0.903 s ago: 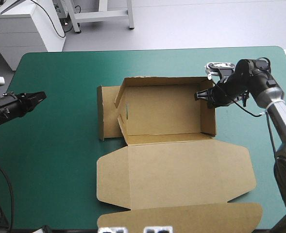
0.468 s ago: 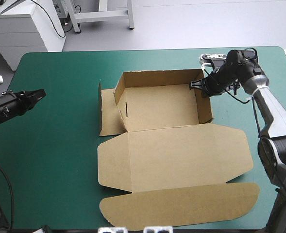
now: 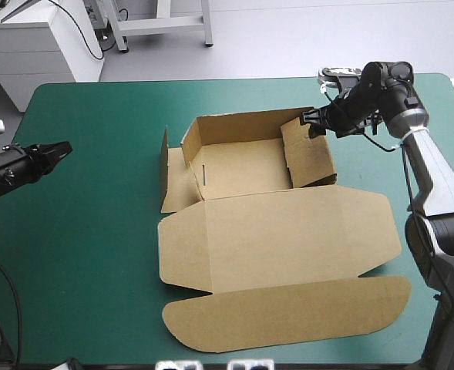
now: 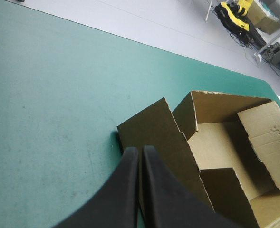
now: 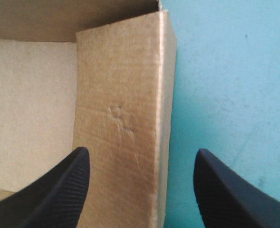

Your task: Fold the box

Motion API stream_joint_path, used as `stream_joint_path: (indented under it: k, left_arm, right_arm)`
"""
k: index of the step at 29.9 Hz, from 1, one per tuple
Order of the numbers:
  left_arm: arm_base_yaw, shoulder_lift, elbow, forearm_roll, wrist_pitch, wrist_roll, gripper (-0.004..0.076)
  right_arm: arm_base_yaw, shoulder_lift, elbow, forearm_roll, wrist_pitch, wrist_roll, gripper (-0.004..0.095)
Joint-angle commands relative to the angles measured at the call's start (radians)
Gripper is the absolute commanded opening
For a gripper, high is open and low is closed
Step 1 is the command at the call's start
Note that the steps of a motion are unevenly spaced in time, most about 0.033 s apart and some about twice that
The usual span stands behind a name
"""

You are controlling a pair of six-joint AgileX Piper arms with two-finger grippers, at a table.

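- My left gripper (image 3: pixel 65 149), clenched shut, idles well left of the box (image 3: pixel 273 239).
- The box lies on the table (image 3: pixel 95 254); its right flap (image 3: pixel 310 154) has tipped inward since earlier.
- My right gripper (image 3: pixel 314 123), fingers released, hovers at the box's far right corner; tucking likely follows.

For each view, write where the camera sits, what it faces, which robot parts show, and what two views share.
High view: above, behind the robot, facing down at table and box; left gripper and right gripper show.
Left wrist view: on that wrist, facing the box past the shut left gripper.
Right wrist view: on that wrist, facing the right wall past the open right gripper.
Both wrist views share that wall.
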Motion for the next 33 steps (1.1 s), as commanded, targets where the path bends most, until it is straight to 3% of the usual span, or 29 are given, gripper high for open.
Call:
stream_joint_path:
  k: [1, 12, 22, 26, 29, 30, 31, 33]
  left_arm:
    - [-0.002, -0.029, -0.022, -0.068, 0.017, 0.000, 0.0006]
    - [-0.002, -0.029, -0.022, -0.068, 0.041, 0.000, 0.0006]
    - [-0.002, -0.029, -0.022, -0.068, 0.053, 0.015, 0.0006]
    - [-0.002, -0.029, -0.022, -0.068, 0.055, 0.014, 0.0006]
    - [-0.002, -0.029, -0.022, -0.068, 0.055, 0.014, 0.0006]
    - [-0.002, -0.029, -0.022, -0.068, 0.055, 0.014, 0.0006]
    - [-0.002, -0.029, -0.022, -0.068, 0.055, 0.014, 0.0006]
    - [-0.002, -0.029, -0.022, -0.068, 0.053, 0.014, 0.0006]
  right_arm:
    - [-0.006, -0.062, -0.038, -0.029, 0.052, 0.011, 0.0607]
    - [-0.002, -0.101, 0.166, 0.003, 0.040, -0.007, 0.0607]
    - [0.034, -0.100, 0.287, -0.002, -0.157, -0.014, 0.0597]
    - [0.049, -0.100, 0.287, -0.002, -0.180, -0.014, 0.0434]
    - [0.050, -0.100, 0.287, -0.002, -0.149, -0.051, 0.0166]
    - [0.050, -0.100, 0.287, -0.004, -0.132, -0.078, 0.0031]
    - [0.050, -0.100, 0.287, -0.014, -0.123, -0.082, -0.0018]
    - [0.047, -0.100, 0.287, -0.041, -0.105, -0.080, -0.0004]
